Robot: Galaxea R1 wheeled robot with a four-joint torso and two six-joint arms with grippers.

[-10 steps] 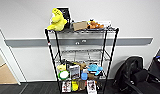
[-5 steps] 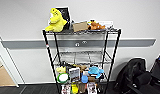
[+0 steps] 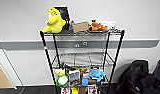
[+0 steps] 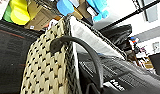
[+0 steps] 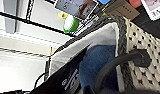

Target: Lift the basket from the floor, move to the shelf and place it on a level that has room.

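Both wrist views show glossy black packaging with pale lettering inside the basket, plus a thin black cable (image 5: pixel 42 77).

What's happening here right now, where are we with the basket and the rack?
The robot is facing the shelf, close up against the wall. Both wrist views show the basket very near the arms, with its woven side, dark handle and pale lining, and the rack's lower clutter just behind it. Whether the jaws are closed on it can't be made out. On the rack, the top tier holds a yellow plush toy and a cardboard box, the lower tiers are crowded, and the middle level sits bare.
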